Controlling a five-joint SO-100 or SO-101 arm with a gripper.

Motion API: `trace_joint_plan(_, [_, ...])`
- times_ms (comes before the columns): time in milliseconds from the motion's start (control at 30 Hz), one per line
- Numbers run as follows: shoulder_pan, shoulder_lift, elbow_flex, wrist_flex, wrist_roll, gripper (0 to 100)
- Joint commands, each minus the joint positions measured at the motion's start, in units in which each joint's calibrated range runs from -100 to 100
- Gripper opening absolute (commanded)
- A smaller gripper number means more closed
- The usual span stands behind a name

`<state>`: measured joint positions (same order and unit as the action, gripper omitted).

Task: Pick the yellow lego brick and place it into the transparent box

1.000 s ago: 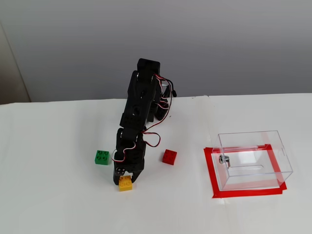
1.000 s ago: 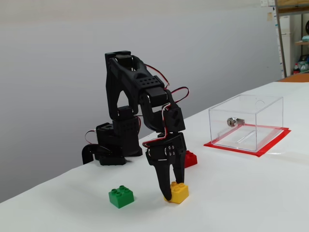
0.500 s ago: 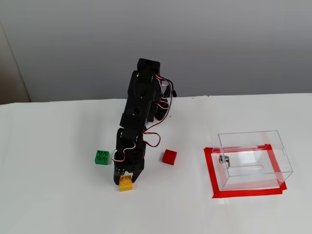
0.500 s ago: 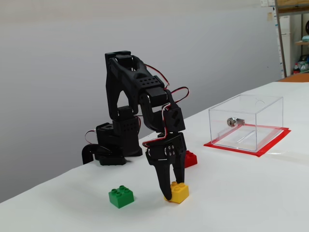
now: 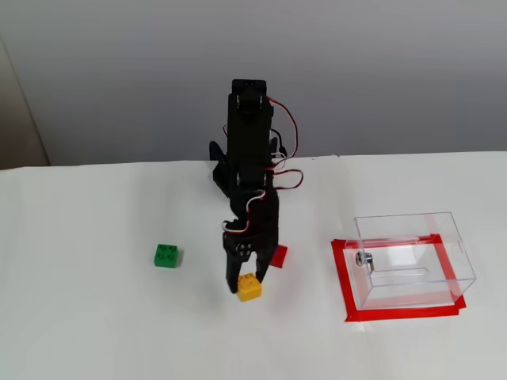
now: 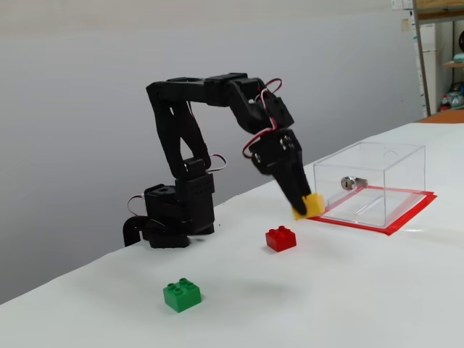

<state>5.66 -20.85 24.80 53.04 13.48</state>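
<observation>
My gripper (image 5: 246, 283) (image 6: 304, 206) is shut on the yellow lego brick (image 5: 249, 288) (image 6: 312, 206), which hangs tilted in the air well above the table. In a fixed view the brick hangs just left of the transparent box (image 6: 370, 183), level with its side wall. The other fixed view shows the box (image 5: 412, 260) to the right of the brick, on a red tape frame (image 5: 343, 285), with a small metal fitting (image 5: 362, 258) on its left wall. The box holds no brick.
A green brick (image 5: 166, 256) (image 6: 182, 295) lies on the white table to the left. A red brick (image 6: 280, 238) lies below the gripper, partly hidden behind the arm (image 5: 280, 255) in a fixed view. The arm's base (image 6: 170, 214) stands at the back.
The gripper has lifted the yellow brick off the table and swung to the right, toward the box. The arm now stretches out high instead of pointing down beside the green brick.
</observation>
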Motion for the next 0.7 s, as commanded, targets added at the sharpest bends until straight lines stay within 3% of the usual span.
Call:
trace_joint_plan(0, [-9.5, -8.7, -1.9, 0.0, -0.2, 5])
trace_joint_plan(367, [-38.3, -13.1, -7.7, -0.6, -0.2, 5])
trace_joint_plan(667, [-55.3, -2.8, -16.0, -0.6, -0.2, 5])
